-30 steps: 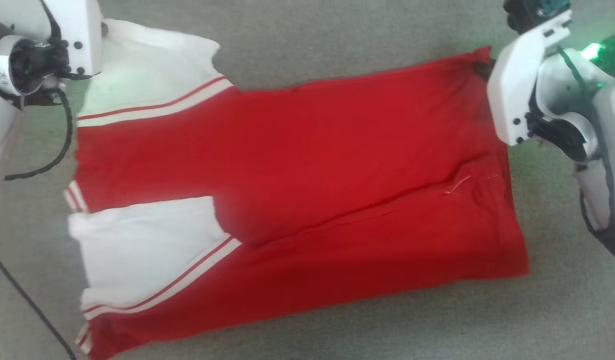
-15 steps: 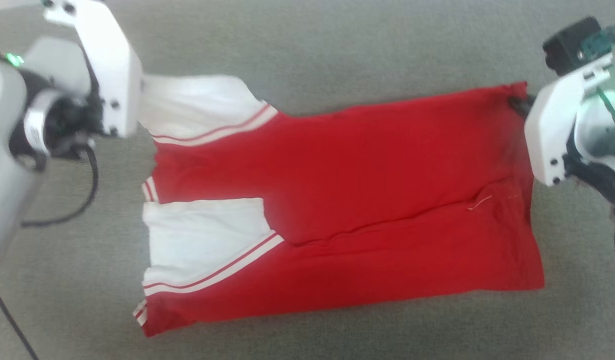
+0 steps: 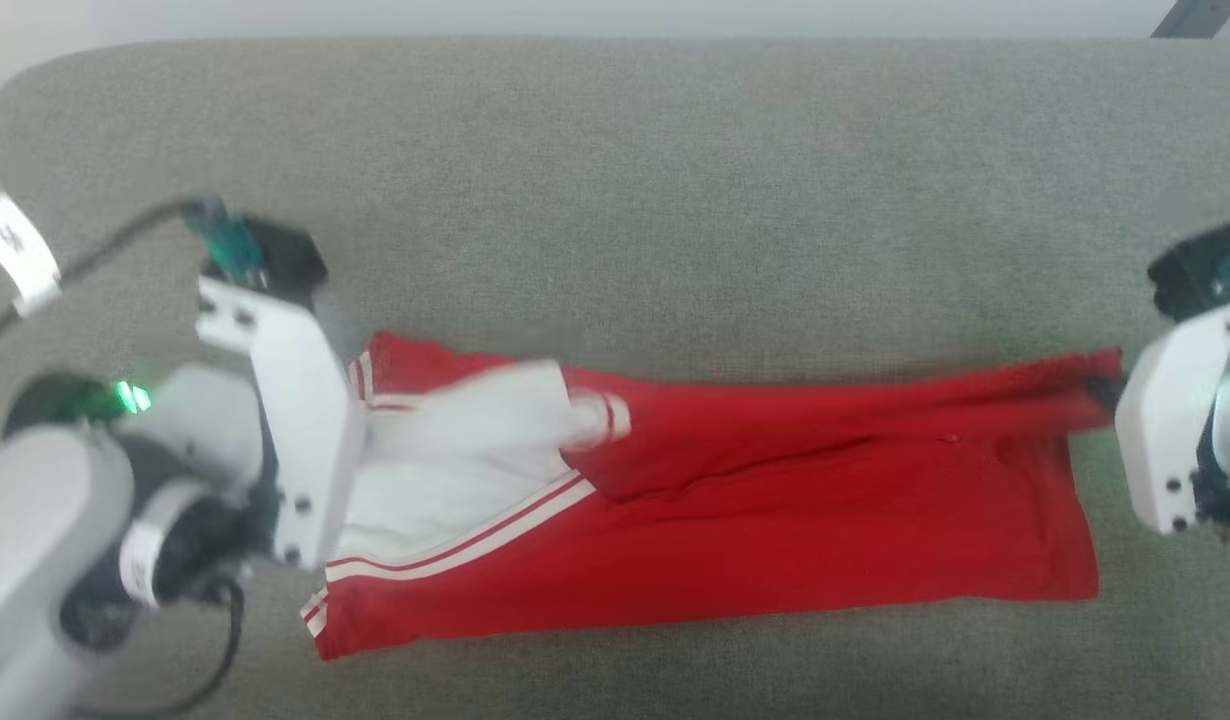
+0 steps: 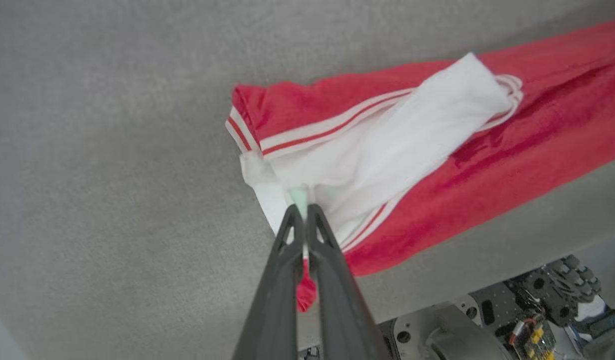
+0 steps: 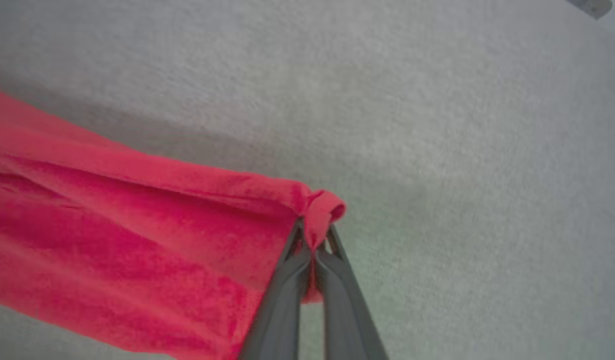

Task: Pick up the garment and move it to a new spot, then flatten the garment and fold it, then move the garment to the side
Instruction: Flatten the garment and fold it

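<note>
Overhead, the garment — red with white sleeves — stretches lengthwise across a grey padded surface. Left wrist view: the left gripper pinches white sleeve fabric between closed fingers. Right wrist view: the right gripper clamps a bunched red corner, fingers pressed together.

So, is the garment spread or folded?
Partly folded: the left gripper and right gripper hold the far edge of the garment raised over its near half.
</note>
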Controlling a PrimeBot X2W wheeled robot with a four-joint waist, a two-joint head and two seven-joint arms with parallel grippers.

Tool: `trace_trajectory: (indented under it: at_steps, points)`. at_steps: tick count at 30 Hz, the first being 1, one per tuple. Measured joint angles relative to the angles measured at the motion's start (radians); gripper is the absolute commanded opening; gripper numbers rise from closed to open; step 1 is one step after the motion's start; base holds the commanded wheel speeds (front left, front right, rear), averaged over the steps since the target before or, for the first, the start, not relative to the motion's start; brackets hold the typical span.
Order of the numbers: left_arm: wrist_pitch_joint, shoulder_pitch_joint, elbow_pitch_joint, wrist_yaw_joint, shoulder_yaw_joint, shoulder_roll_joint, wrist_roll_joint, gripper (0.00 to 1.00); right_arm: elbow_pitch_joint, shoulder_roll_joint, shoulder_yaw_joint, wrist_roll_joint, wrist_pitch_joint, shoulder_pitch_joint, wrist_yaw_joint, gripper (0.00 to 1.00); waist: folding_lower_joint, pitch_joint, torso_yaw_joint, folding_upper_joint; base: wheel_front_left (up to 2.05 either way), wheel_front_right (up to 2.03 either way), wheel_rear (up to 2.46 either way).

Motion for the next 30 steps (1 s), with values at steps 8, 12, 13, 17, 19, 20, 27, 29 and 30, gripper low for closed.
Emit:
trace_trajectory:
  at_steps: [8,12,13,17,19,20,27,29,30]
  points:
    - [-0.04,0.16,0.0,0.021,-0.026,0.016,-0.036,0.0,0.012,0.051,-0.047,-0.028,0.026,0.133,0.0,0.0,0.0,-0.014,-0.001,0.0,0.0,0.0,0.0]
    - [-0.074,0.195,0.077,-0.003,-0.039,-0.011,-0.052,0.0,0.049,0.074,-0.03,-0.037,0.017,0.147,0.0,0.0,0.0,-0.023,-0.005,0.0,0.0,0.0,0.0]
    - [-0.084,0.201,0.097,-0.012,-0.04,-0.021,-0.06,0.0,0.061,0.079,-0.023,-0.041,0.009,0.147,0.0,0.0,0.0,-0.026,-0.006,0.0,0.0,0.0,0.0]
    - [-0.132,0.213,0.184,-0.053,-0.047,-0.065,-0.068,0.0,0.116,0.104,0.006,-0.043,-0.016,0.133,0.0,0.0,0.0,-0.038,-0.011,0.0,0.0,0.0,0.0]
    - [-0.152,0.214,0.224,-0.066,-0.047,-0.08,-0.068,0.0,0.135,0.107,0.025,-0.044,-0.03,0.119,0.0,0.15,0.0,-0.046,-0.013,0.0,0.0,0.0,0.0]
    - [-0.16,0.214,0.24,-0.075,-0.048,-0.082,-0.067,0.11,0.142,0.109,0.031,-0.044,-0.037,0.115,0.0,0.49,0.0,-0.049,-0.013,0.0,0.0,0.0,0.0]
    - [-0.262,0.235,0.266,-0.11,-0.031,-0.097,-0.054,1.0,0.154,0.1,0.053,-0.01,-0.068,0.116,0.0,1.0,0.0,-0.1,-0.007,0.0,0.0,0.0,0.0]
    - [-0.304,0.251,0.258,-0.116,-0.021,-0.096,-0.05,1.0,0.147,0.099,0.044,-0.003,-0.07,0.129,0.0,1.0,0.0,-0.117,-0.006,0.0,0.0,0.0,0.0]
    - [-0.324,0.262,0.254,-0.119,-0.017,-0.095,-0.049,1.0,0.146,0.098,0.041,-0.002,-0.071,0.135,0.0,1.0,0.0,-0.125,-0.005,0.0,0.0,0.0,0.0]
